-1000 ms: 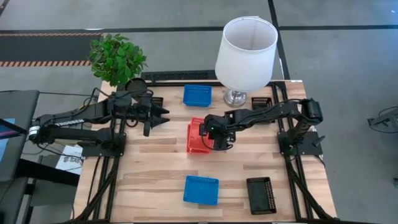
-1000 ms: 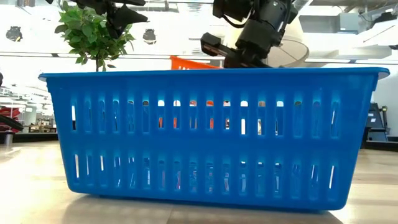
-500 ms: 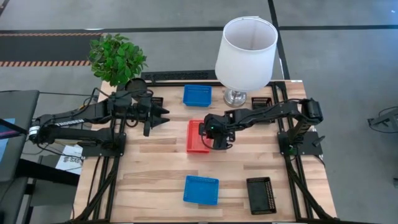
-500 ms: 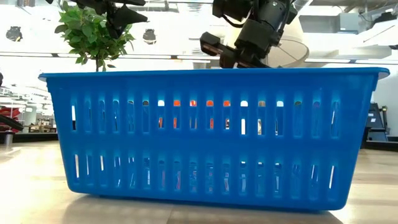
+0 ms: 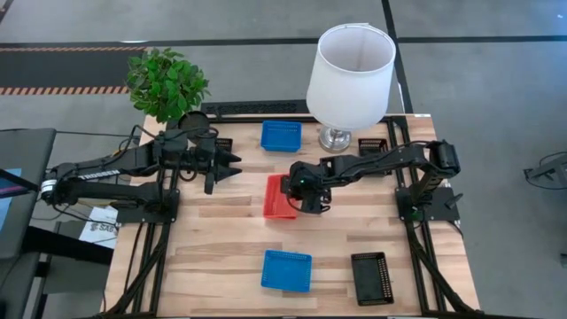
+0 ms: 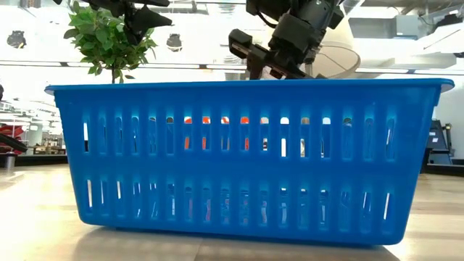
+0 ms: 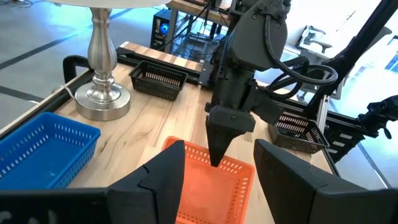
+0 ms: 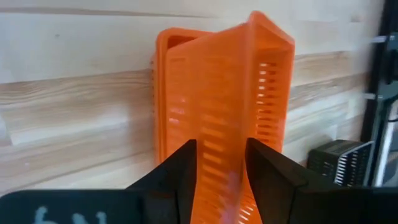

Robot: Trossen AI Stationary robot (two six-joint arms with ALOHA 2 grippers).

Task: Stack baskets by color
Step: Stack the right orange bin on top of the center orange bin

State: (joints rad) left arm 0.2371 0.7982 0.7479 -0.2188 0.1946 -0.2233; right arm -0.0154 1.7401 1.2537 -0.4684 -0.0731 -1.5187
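Note:
A stack of red-orange baskets (image 5: pixel 278 197) lies flat mid-table; the right wrist view shows one basket (image 8: pixel 217 93) sitting in another. My right gripper (image 5: pixel 296 192) slants down over the stack's right wall, open, one finger on each side of that wall (image 8: pixel 219 168). Whether they touch it, I cannot tell. My left gripper (image 5: pixel 235 165) hovers open above the table's left half, pointing at the stack. One blue basket (image 5: pixel 281 135) sits at the far edge and another (image 5: pixel 286 270) at the near edge. A black basket (image 5: pixel 372 277) lies near right.
A white lamp (image 5: pixel 351 66) stands at the far edge with a black basket (image 5: pixel 373 145) beside its foot. A potted plant (image 5: pixel 166 84) is at the far left. The near blue basket (image 6: pixel 250 159) fills the low view. Bare wood lies between the stack and the near baskets.
My right gripper has opened and let go of the upper red-orange basket, tipping its fingers up slightly. The basket, held tilted with one side raised a second ago, has dropped flat onto the one below.

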